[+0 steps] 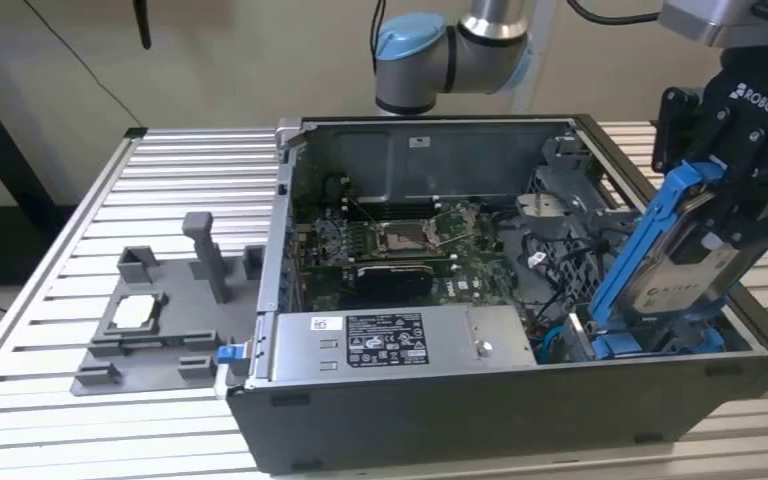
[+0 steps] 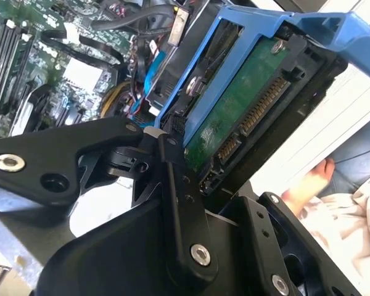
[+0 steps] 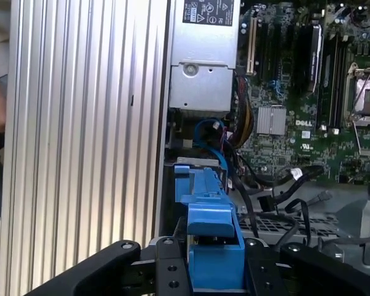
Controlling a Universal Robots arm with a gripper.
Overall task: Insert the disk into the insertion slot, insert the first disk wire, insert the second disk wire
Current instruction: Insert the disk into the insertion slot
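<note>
Slatted metal table (image 1: 184, 170) carries open computer case (image 1: 491, 420); grey fixture plate (image 1: 157, 350) just beside, toward exterior view's left.

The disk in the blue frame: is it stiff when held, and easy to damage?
Probably stiff: the disk looks like a metal block and hangs tilted in the gripper without sagging. Its blue frame is thin plastic and may flex a little. The bare circuit board on one face looks fragile.

Robotics lab, slatted aluminium bench (image 1: 184, 170), open computer case (image 1: 491, 405)
</note>
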